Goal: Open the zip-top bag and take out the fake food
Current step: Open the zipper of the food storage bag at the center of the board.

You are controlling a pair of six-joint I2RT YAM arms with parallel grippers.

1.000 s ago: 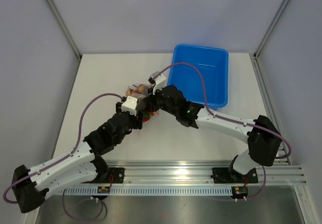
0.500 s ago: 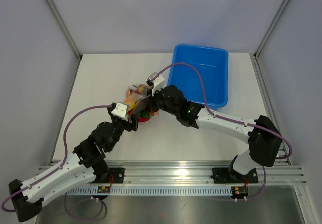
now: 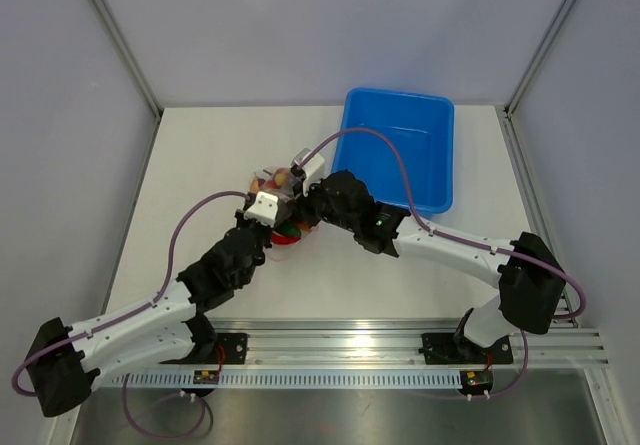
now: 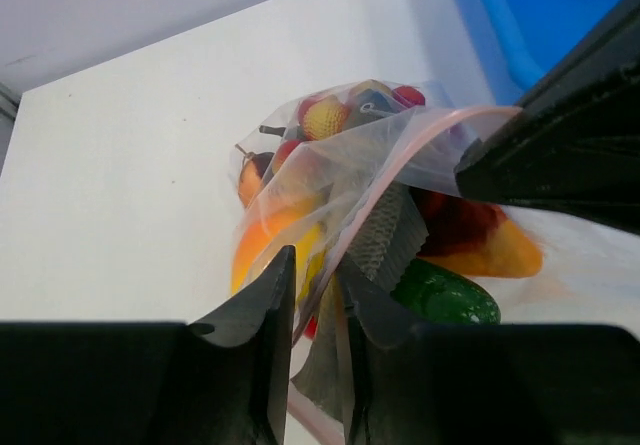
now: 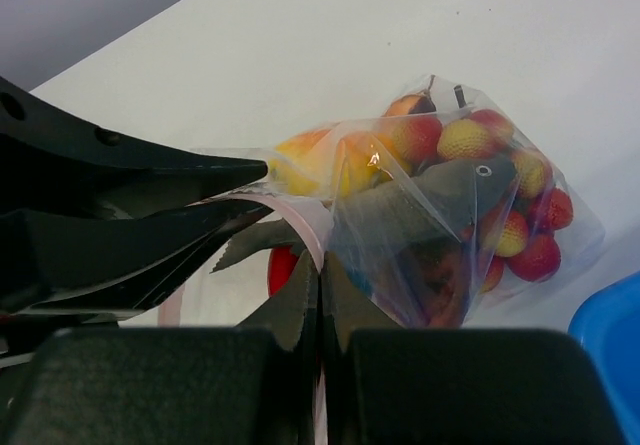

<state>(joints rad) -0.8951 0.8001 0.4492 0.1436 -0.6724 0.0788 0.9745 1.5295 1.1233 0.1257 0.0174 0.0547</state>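
The zip-top bag point(image 3: 277, 187) lies mid-table, clear, with a pink strip point(image 5: 312, 223) along its mouth. Inside is the fake food: a grey fish point(image 5: 430, 200), a green cucumber point(image 4: 440, 295), an orange piece point(image 4: 505, 255) and red-yellow fruits point(image 5: 470, 140). My right gripper point(image 5: 320, 265) is shut on the pink strip at one lip. My left gripper point(image 4: 315, 265) has its jaws drawn in narrowly on the opposite lip, with the strip and the fish's tail point(image 4: 385, 240) between them. The two grippers face each other across the bag's mouth point(image 3: 290, 220).
A blue plastic tub point(image 3: 400, 150) stands at the back right, just beyond the right arm's wrist. Grey walls enclose the table on three sides. The arms' purple cables arch over the table near the bag.
The left arm swung out to the left, then came back in to the bag's mouth. Its jaws went from wide to narrow around the lip. The right gripper kept its hold.
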